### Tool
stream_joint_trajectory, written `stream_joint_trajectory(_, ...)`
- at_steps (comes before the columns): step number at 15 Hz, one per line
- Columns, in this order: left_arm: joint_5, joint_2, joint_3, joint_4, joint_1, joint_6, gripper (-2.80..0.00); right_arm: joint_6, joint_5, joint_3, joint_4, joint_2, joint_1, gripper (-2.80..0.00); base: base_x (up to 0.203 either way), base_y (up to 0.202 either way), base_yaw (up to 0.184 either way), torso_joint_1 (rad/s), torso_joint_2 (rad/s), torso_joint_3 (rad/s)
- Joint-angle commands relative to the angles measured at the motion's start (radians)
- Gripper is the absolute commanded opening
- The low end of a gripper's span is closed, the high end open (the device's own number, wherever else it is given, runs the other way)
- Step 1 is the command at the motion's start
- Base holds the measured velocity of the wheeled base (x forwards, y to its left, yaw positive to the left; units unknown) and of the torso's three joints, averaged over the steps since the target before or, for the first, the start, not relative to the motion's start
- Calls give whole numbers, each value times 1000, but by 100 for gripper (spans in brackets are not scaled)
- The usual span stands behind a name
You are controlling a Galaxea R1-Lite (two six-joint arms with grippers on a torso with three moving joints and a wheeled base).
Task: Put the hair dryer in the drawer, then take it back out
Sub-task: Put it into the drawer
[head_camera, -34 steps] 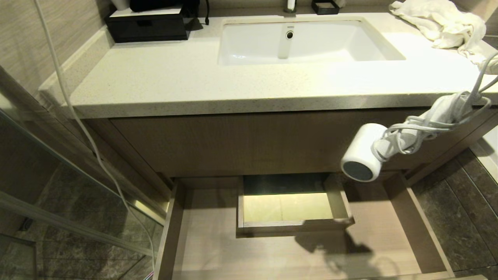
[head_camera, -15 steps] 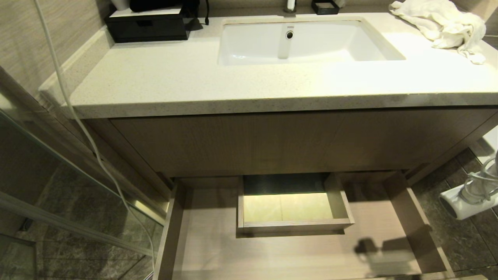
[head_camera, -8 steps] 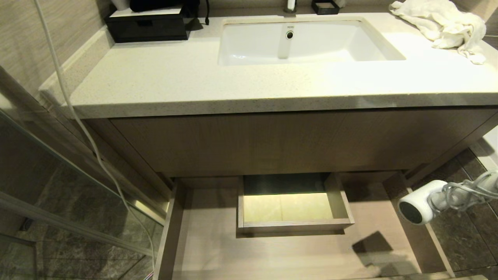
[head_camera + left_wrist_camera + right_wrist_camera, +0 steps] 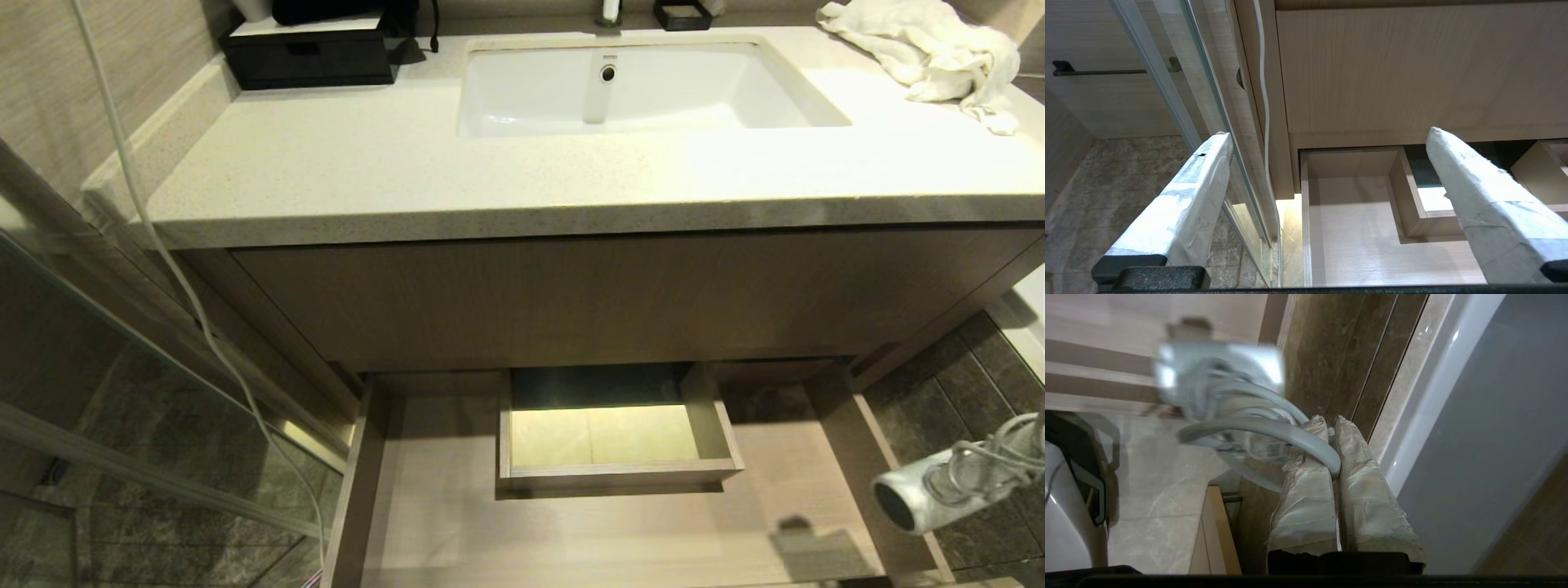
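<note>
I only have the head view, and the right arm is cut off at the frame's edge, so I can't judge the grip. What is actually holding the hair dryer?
Observer: The right gripper has its jaws shut on a loop of the cord, not on the body of the hair dryer, which hangs out past the fingertips.
Operator: And the left arm? I see none of it.
Observer: The left gripper holds nothing, its jaws wide open. It faces the left end of the drawer, beside the glass door.
</note>
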Motion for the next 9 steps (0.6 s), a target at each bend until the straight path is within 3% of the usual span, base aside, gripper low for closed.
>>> stream_joint_trajectory(1, 0, 0, 40, -2, 0, 0, 0, -1, -34, 18, 2, 28, -2, -280, 0, 0, 0, 0, 0, 0)
stream_joint_trajectory(9, 0, 0, 40, -2, 0, 0, 0, -7, -39, 22, -7, 172, 3, -280, 0, 0, 0, 0, 0, 0)
